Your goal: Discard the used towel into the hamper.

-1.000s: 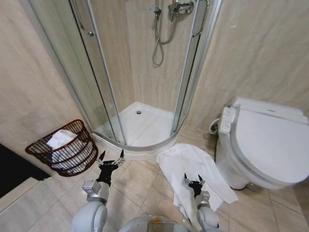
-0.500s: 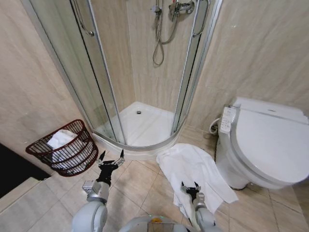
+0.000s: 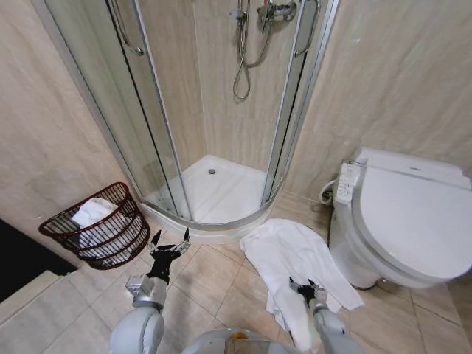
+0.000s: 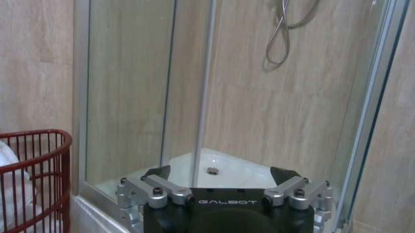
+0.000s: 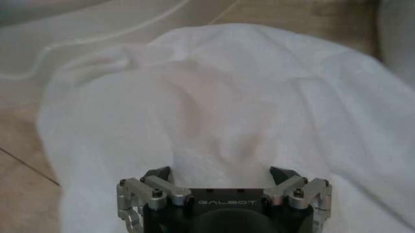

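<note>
The used towel point(image 3: 291, 254) is white and lies crumpled on the tiled floor between the shower and the toilet. My right gripper point(image 3: 304, 286) hovers low over its near part, fingers open and nothing between them; from the right wrist, the towel point(image 5: 214, 97) spreads just beyond the gripper point(image 5: 220, 172). The hamper point(image 3: 99, 228), a reddish-brown wire basket, stands on the floor at the left against the wall with a white cloth point(image 3: 92, 212) inside. My left gripper point(image 3: 169, 243) is held open to the right of the hamper point(image 4: 39, 170), apart from it, and faces the shower point(image 4: 220, 172).
A curved glass shower enclosure with a white tray point(image 3: 214, 188) fills the corner ahead. A white toilet point(image 3: 405, 221) with its lid shut stands at the right, close to the towel. Bare tiles point(image 3: 214, 280) lie between the two arms.
My right gripper has dropped lower and shifted slightly right over the towel's near part. The left arm, hamper and towel have not moved.
</note>
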